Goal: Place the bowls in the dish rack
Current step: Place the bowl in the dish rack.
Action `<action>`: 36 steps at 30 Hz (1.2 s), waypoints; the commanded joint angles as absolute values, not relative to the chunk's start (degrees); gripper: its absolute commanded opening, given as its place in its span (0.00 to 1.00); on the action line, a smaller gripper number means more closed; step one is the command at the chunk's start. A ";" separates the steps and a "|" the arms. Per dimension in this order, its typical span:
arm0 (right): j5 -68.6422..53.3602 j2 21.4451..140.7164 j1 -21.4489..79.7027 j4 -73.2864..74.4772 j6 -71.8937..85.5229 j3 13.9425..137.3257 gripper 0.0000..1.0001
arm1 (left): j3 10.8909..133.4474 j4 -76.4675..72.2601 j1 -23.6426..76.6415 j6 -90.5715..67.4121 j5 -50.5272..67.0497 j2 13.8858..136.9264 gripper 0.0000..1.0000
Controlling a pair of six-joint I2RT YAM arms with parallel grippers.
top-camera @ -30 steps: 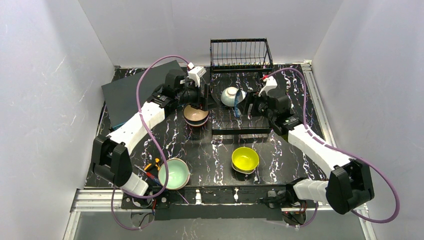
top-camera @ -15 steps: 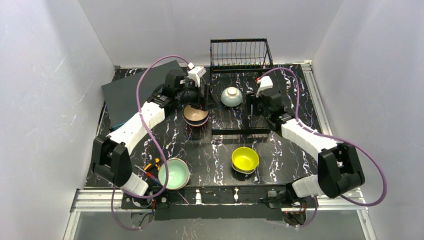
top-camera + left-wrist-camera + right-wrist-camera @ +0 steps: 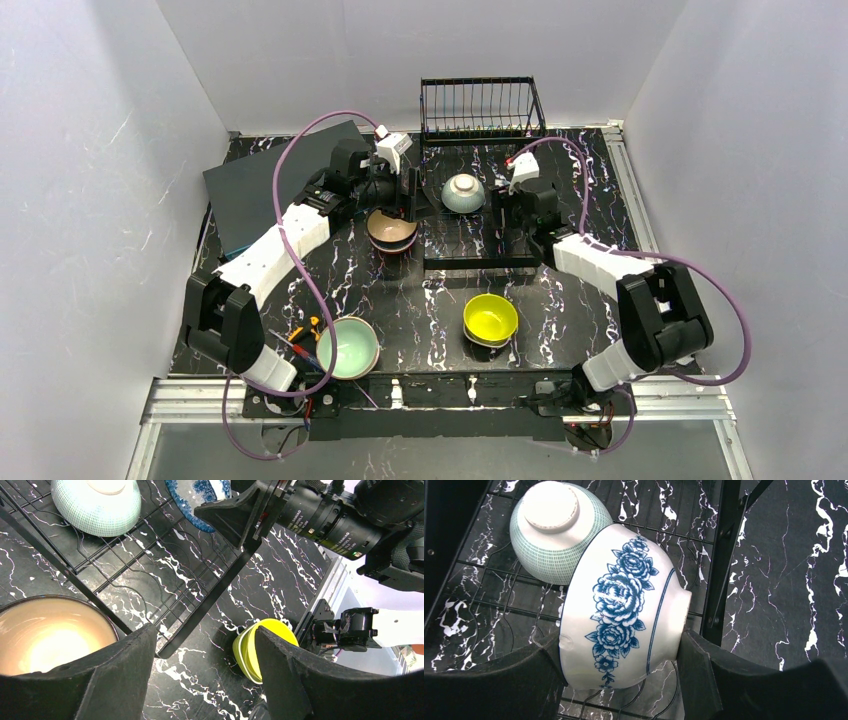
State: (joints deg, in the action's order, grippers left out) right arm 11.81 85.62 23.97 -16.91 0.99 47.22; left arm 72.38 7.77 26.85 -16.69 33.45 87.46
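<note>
My right gripper [image 3: 621, 667] is shut on the blue-and-white patterned bowl [image 3: 624, 605], held on its side over the flat wire base of the dish rack [image 3: 475, 240]. The bowl is beside an upturned mint-green patterned bowl [image 3: 551, 530] on that base. In the top view the right gripper [image 3: 498, 212] hides its bowl. My left gripper [image 3: 200, 675] is open and empty, just left of the rack base, above a pinkish beige bowl [image 3: 45, 630] that also shows in the top view [image 3: 391, 231]. A yellow bowl [image 3: 490, 319] and a plain mint-green bowl [image 3: 348, 347] sit near the front.
The rack's upright wire basket [image 3: 480, 105] stands at the back. A dark grey flat box [image 3: 270, 185] lies at the back left. Small orange and red parts [image 3: 305, 335] lie beside the mint-green bowl. White walls close in three sides.
The right arm's elbow has swung in to the left and its wrist has turned. The blue-and-white bowl has tipped further under the gripper beside the upturned bowl. The left arm has not moved.
</note>
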 commanded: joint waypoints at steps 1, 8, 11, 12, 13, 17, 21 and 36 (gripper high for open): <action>14.20 86.54 23.55 -25.76 -1.58 49.35 0.01 | 73.30 8.00 27.01 -16.26 34.00 84.52 0.69; 15.52 89.48 23.42 -27.07 -2.42 50.77 0.01 | 73.21 8.13 27.02 -16.12 33.51 84.62 0.70; 16.25 90.77 23.27 -28.21 -2.29 51.25 0.01 | 73.28 8.18 27.05 -16.17 33.34 85.02 0.70; 16.28 91.07 23.29 -28.69 -2.29 51.38 0.01 | 73.30 8.19 27.05 -16.16 33.39 85.11 0.70; 16.24 91.40 23.26 -29.15 -2.18 51.55 0.01 | 73.26 8.23 27.03 -16.09 33.47 85.23 0.70; 16.27 93.10 23.08 -30.03 -1.96 53.02 0.01 | 73.38 8.18 27.07 -16.17 33.75 85.43 0.71; 14.61 95.10 23.11 -30.96 -1.14 54.18 0.01 | 73.48 8.28 27.07 -16.13 33.80 85.41 0.71; 13.76 101.18 22.95 -29.85 1.28 58.07 0.01 | 73.74 8.61 27.03 -15.93 33.53 85.34 0.71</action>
State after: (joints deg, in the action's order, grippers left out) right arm 14.02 100.62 23.24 -26.13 -0.23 55.16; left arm 72.38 7.90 26.85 -16.62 33.41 87.44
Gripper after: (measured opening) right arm 0.752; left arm 0.705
